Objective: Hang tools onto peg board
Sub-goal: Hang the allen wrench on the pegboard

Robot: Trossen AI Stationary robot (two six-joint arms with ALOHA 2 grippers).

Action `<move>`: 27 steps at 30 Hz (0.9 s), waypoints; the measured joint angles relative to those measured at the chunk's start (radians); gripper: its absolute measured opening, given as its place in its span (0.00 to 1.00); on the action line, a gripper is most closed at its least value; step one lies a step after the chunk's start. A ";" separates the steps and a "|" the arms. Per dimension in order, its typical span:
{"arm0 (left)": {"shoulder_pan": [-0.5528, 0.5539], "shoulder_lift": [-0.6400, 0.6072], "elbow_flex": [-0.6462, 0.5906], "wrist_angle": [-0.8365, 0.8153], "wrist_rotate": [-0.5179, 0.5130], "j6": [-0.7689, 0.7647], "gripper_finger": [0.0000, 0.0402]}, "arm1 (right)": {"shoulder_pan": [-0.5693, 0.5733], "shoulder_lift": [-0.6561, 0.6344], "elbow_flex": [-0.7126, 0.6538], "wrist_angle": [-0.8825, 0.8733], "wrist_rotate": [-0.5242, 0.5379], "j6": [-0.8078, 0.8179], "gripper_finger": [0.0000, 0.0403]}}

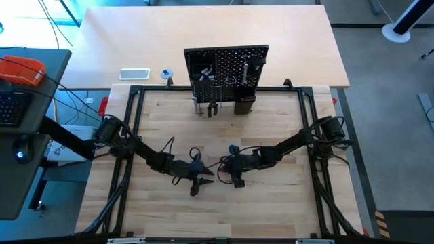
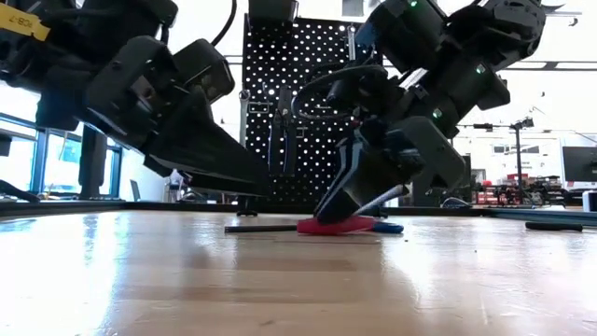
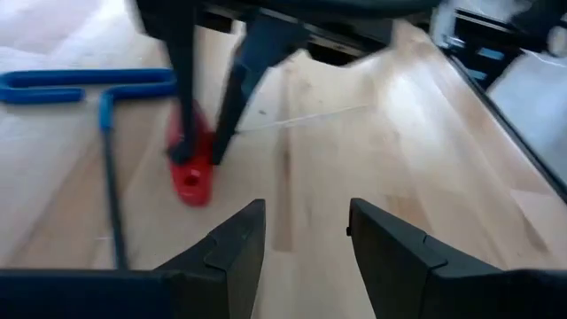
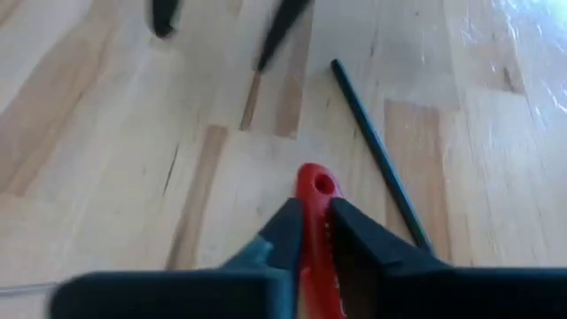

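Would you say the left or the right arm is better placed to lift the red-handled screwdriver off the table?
The right. The right gripper already has its fingers closed around the red-handled screwdriver, while the left gripper hangs open over bare wood, holding nothing.

No text can be read with certainty. A yellow label (image 2: 20, 22) on the arm at the upper left of the low view carries dark characters too small to make out; nothing else bears legible lettering.
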 joint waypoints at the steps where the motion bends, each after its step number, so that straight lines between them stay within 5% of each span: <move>1: 0.000 0.000 0.000 0.000 -0.018 -0.006 0.39 | 0.000 -0.001 0.000 0.002 -0.003 -0.001 0.07; 4: 0.000 0.000 0.000 -0.002 -0.062 -0.023 0.39 | 0.001 -0.016 -0.001 0.005 -0.005 -0.008 0.01; 14: 0.000 0.000 -0.001 -0.001 -0.071 -0.030 0.39 | 0.001 -0.090 -0.008 -0.049 0.003 -0.018 0.03; 21: 0.000 0.000 -0.001 -0.002 -0.070 -0.030 0.39 | 0.025 -0.184 -0.007 -0.036 0.070 -0.026 0.25; 27: 0.000 0.000 -0.001 -0.002 -0.058 -0.030 0.39 | 0.023 -0.210 -0.006 -0.152 0.013 0.041 0.43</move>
